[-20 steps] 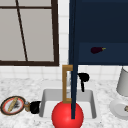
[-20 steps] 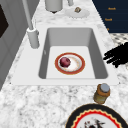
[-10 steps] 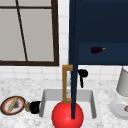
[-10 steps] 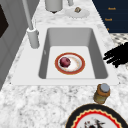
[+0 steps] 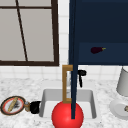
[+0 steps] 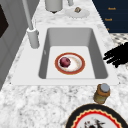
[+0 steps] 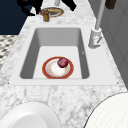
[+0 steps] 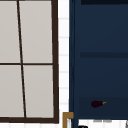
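Just left of the left hand (image 5: 35, 107), on the marble counter (image 5: 30, 86), stands a small grey-capped amber jar (image 5: 26, 106). I cannot tell whether that hand's fingers are spread or curled. The jar is probably glass, so light, rigid, slick and breakable, and best clasped round its waist.

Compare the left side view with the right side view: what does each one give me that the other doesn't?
Left side view: a grey canister at the far end of the counter.

Right side view: the whole patterned plate behind the jar; the left side view cuts it off at the bottom edge.

Both: the sink, the red-rimmed plate in it with a dark red ball on it, the faucet and the jar.
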Available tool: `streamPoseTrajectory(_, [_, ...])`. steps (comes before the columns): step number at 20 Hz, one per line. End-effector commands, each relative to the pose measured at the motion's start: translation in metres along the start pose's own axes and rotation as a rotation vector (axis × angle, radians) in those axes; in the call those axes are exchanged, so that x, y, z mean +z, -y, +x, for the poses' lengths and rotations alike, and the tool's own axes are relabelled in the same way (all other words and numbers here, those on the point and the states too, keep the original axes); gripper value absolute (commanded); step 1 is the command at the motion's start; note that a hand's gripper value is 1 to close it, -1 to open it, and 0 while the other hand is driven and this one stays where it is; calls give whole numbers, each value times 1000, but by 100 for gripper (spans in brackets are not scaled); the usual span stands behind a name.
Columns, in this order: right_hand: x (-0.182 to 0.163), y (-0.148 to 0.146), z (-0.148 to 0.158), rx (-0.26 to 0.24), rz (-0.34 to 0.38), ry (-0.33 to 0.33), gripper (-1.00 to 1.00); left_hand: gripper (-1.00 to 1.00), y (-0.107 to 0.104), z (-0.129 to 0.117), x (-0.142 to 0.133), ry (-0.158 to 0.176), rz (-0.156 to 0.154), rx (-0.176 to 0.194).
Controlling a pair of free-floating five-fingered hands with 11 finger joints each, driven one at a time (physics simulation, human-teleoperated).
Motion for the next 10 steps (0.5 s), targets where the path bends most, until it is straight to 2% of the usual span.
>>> streamPoseTrajectory(1, [-21,5,2,-12,106,-9,-100,0,0,0,0,0,0,0])
streamPoseTrajectory(7, [-52,13,6,-18,254,-10,-100,0,0,0,0,0,0,0])
streamPoseTrajectory(10, [-65,18,3,2,308,3,-100,0,0,0,0,0,0,0])
